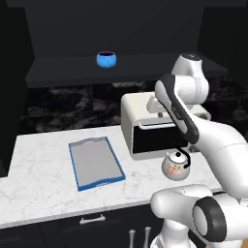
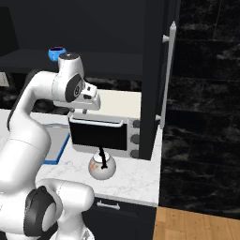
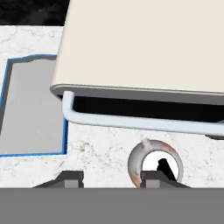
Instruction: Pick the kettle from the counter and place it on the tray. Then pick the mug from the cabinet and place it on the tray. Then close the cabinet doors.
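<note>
The gripper (image 3: 109, 178) is hovering, fingers apart, with the kettle (image 3: 155, 164) under its right fingertip, lining up a grasp.

Counter (image 1: 43, 164): white marble look, grey veining, smooth with a low sheen. Tray (image 1: 95, 163) on it: flat matt grey bed, raised blue rim, reads as plastic. Kettle (image 1: 176, 165), right of the tray, in front of the toaster oven (image 1: 145, 127): glossy white ceramic look with faint reddish marks, black handle. Toaster oven: smooth cream satin shell, dark glass door, pale bar handle, probably metal. Mug (image 1: 106, 59) on the cabinet (image 1: 72, 72) shelf above the tray: bright blue, slightly glossy. Cabinet and its door (image 2: 153, 70): matt black panels; long silver handle (image 2: 167, 70) looks like brushed metal. Backsplash (image 1: 58, 106) behind the counter: polished black stone, pale veins. Floor (image 2: 197, 225) right of the counter: warm wood planks.
</note>
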### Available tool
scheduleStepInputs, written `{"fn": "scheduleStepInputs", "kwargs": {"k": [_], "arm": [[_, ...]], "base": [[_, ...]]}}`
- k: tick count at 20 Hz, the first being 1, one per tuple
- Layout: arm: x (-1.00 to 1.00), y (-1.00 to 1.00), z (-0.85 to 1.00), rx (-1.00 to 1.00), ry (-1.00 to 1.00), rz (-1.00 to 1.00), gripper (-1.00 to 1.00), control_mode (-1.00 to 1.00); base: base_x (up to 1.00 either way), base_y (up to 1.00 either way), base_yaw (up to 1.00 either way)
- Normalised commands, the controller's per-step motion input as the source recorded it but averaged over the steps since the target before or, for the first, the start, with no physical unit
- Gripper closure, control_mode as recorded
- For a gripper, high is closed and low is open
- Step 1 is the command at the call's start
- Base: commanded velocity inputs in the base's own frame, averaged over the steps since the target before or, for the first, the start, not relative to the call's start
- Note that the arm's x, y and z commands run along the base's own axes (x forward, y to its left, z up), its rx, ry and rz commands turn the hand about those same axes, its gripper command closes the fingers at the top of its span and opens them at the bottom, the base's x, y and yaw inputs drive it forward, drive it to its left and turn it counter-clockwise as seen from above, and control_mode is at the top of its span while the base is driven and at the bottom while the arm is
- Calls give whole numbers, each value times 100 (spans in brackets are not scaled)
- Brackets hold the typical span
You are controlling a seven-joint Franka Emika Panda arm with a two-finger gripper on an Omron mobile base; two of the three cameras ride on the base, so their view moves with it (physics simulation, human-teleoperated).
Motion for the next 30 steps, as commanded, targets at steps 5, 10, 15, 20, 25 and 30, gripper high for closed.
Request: {"fn": "scheduleStepInputs", "kwargs": {"k": [5,10,15,20,25,30], "arm": [[-32,-20,-22,-1,1,2,-100,-100],[-47,-98,-42,-5,-1,15,-100,-100],[-5,-51,-52,-4,-1,22,-100,-100],[9,-16,-66,6,0,18,-100,-100],[30,1,-65,1,0,10,-100,-100],[40,1,-44,2,6,4,-100,-100]], "base": [[0,0,0],[0,0,0],[0,0,0],[0,0,0],[0,0,0],[0,0,0]]}}
